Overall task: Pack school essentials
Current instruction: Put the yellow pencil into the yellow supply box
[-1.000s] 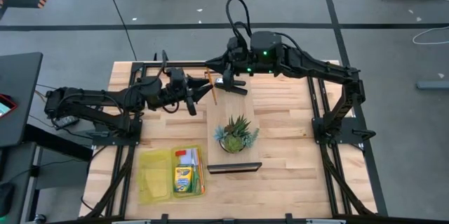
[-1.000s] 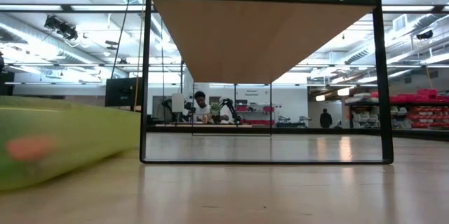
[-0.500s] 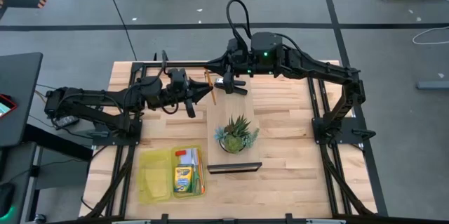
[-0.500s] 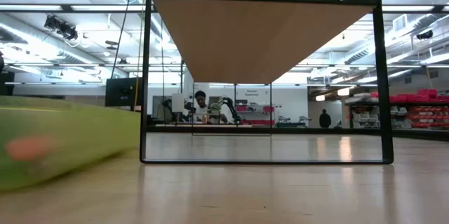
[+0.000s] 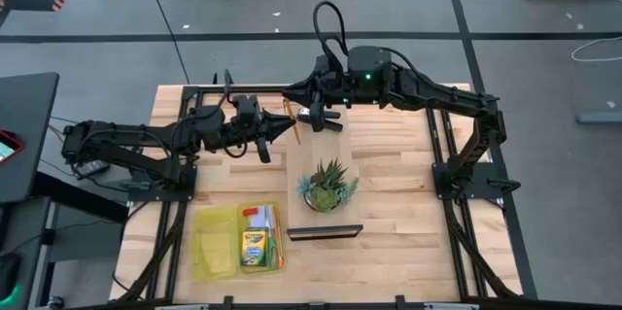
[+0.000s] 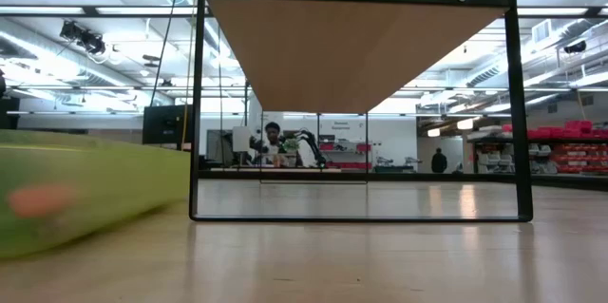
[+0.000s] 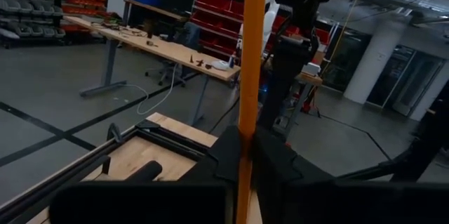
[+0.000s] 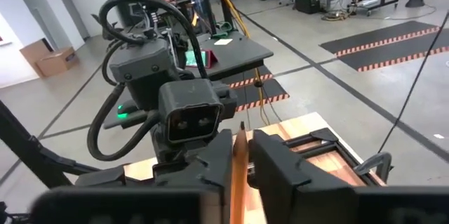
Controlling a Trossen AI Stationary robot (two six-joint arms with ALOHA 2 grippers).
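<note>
A thin orange pencil is in the air over the table's far middle, between both grippers. My left gripper reaches in from the left and is shut on it. My right gripper comes from the right and is also shut on it. The pencil runs straight up between the fingers in the left wrist view and ends in a point in the right wrist view. A yellow-green pouch lies at the near left and holds the crayon box and more pencils. The other essentials do not show. My left gripper pinches the pencil's shaft between its two fingers, level from the table's left, with the fingers across the pencil. The pencil is clear of the table. My right gripper pinches the pencil below its pointed end between its two fingers, coming from the right, fingers across it; the pencil is lifted clear.
A raised wooden shelf on a black frame stands mid-table and carries a spiky green plant. A black stapler lies at its far edge. Bare wood lies to the right. The pouch is blurred in the low view.
My left gripper has closed on the pencil's near part. My right gripper has stayed in place with the pencil.
</note>
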